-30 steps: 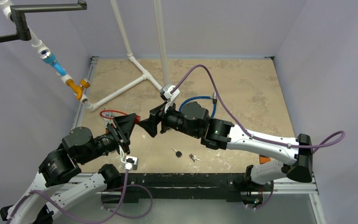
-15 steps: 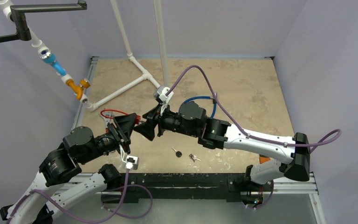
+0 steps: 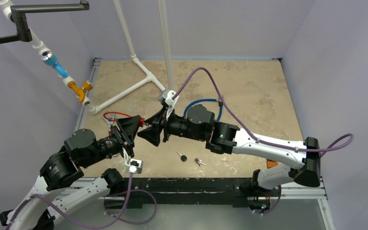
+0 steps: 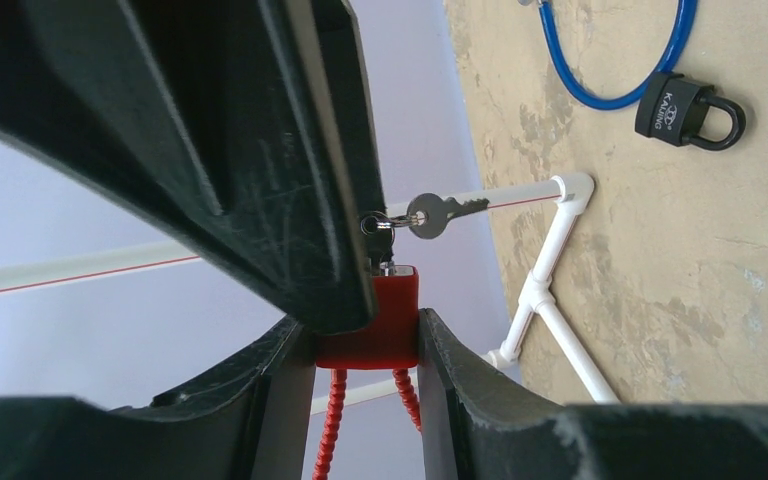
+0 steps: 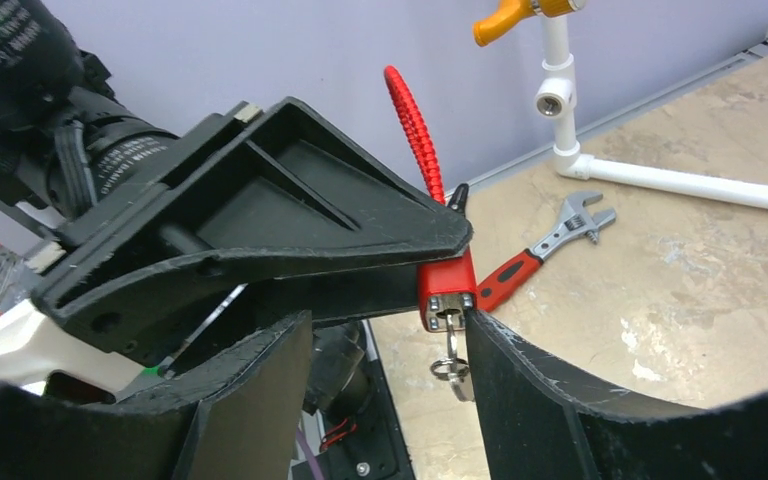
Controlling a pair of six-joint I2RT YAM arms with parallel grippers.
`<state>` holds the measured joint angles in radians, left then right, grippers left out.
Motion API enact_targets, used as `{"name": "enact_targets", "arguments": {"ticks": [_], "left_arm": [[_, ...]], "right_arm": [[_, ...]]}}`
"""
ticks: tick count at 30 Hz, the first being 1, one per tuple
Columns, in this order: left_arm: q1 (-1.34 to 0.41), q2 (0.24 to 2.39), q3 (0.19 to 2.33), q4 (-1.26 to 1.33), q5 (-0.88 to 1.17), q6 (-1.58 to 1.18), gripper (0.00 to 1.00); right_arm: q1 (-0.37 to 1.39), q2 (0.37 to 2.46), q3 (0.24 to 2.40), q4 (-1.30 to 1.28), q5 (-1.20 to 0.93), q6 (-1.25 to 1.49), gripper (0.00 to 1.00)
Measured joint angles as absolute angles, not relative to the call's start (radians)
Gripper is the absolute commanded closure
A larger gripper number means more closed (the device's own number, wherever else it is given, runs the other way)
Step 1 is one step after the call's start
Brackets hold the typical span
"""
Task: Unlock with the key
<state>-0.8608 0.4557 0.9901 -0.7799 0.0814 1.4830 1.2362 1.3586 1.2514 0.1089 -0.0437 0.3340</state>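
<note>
My left gripper [image 3: 133, 125] is shut on a red padlock [image 4: 368, 325] with a red ribbed cable shackle [image 5: 412, 130] and holds it above the table. A key [image 5: 449, 334] sits in the lock's keyhole, with a ring and a spare silver key [image 4: 438, 212] hanging from it. My right gripper [image 3: 149, 131] is open and faces the lock. Its jaws stand wide on either side of the key, and the right-hand finger [image 5: 520, 380] lies close against the key and the lock's corner [image 5: 447, 285].
A black padlock [image 4: 688, 112] on a blue cable [image 3: 202, 101] lies mid-table. Two loose keys [image 3: 182, 156] [image 3: 200, 161] lie near the front edge. A red-handled wrench [image 5: 550, 245] lies under the lock. A white pipe frame [image 3: 139, 81] stands at the back left.
My right gripper has moved left, closing in until its open jaws straddle the key end of the lock. The left gripper has held the lock still.
</note>
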Motion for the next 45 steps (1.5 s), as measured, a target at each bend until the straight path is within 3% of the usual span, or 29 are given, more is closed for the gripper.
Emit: {"name": "enact_targets", "arguments": {"ticks": [3,9,12,15,21,25,30,34,35,36,37,38,40,43,45], "left_arm": [[-0.861,0.459,1.005,-0.786,0.082,1.476,1.00],[-0.860,0.459,1.037,-0.828,0.078,1.458,1.00],[-0.860,0.459,1.050,-0.839,0.084,1.449,1.00],[-0.860,0.459,1.061,-0.842,0.087,1.437,1.00],[-0.860,0.459,1.063,-0.841,0.086,1.431,1.00],[-0.860,0.459,1.063,-0.850,0.091,1.431,1.00],[-0.858,0.453,1.063,-0.859,0.103,1.431,1.00],[-0.857,0.445,1.063,-0.862,0.097,1.431,1.00],[-0.857,0.445,1.063,-0.862,0.097,1.431,0.94],[-0.857,0.445,1.063,-0.862,0.097,1.431,0.80],[-0.857,0.445,1.063,-0.862,0.097,1.430,0.59],[-0.857,0.445,1.063,-0.862,0.098,1.428,0.44],[-0.858,0.445,1.063,-0.861,0.112,1.417,0.30],[-0.861,0.452,1.069,-0.863,0.153,1.354,0.01],[-0.861,0.470,1.097,-0.878,0.164,1.287,0.00]], "right_arm": [[1.236,1.375,1.262,0.110,-0.042,0.331,0.48],[1.234,1.398,1.275,0.120,-0.035,0.327,0.69],[1.231,1.399,1.275,0.130,-0.032,0.329,0.67],[1.232,1.400,1.275,0.146,-0.035,0.334,0.59],[1.232,1.407,1.275,0.167,-0.036,0.340,0.57],[1.230,1.428,1.281,0.175,-0.021,0.339,0.70],[1.229,1.446,1.281,0.191,-0.015,0.343,1.00],[1.230,1.446,1.281,0.195,-0.020,0.340,1.00],[1.230,1.446,1.281,0.195,-0.020,0.340,1.00],[1.230,1.446,1.281,0.196,-0.021,0.340,1.00],[1.230,1.445,1.280,0.196,-0.022,0.340,1.00],[1.230,1.444,1.278,0.197,-0.022,0.340,1.00],[1.230,1.433,1.266,0.200,-0.025,0.340,1.00],[1.230,1.420,1.250,0.201,-0.025,0.339,1.00],[1.231,1.404,1.234,0.193,-0.023,0.336,1.00]]}}
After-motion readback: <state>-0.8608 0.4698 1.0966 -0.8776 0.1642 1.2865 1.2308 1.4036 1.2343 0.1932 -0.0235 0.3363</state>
